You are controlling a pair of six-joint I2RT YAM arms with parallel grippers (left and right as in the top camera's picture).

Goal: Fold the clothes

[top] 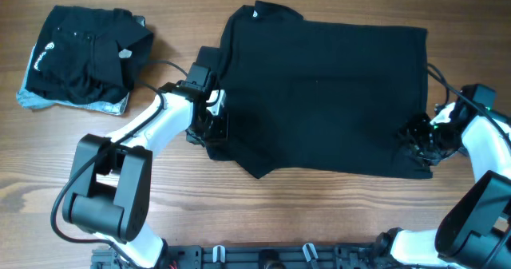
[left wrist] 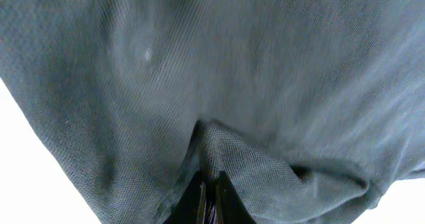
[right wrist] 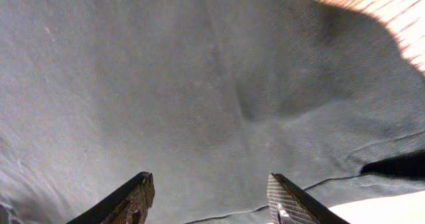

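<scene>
- Black shirt (left wrist: 265, 64) fabric fills the left wrist view, with a ridge of it clenched between the pressed-together fingers of the left claw (left wrist: 209, 197).
- Right claw (right wrist: 209, 181) is released, its fingers spread wide, and the same cloth lies flat beneath and ahead of them.
- Wooden table (top: 263, 221), pale brown with sideways grain, carries everything; bare wood shows just past the right claw's outer side.
- Shirt lies spread between the two claws, its long axis running from one claw to the other, with a small white label (top: 256, 13) at the far corner nearer the left claw.
- Stack of folded dark clothes (top: 84, 57) sits well apart, out beyond the left claw.
</scene>
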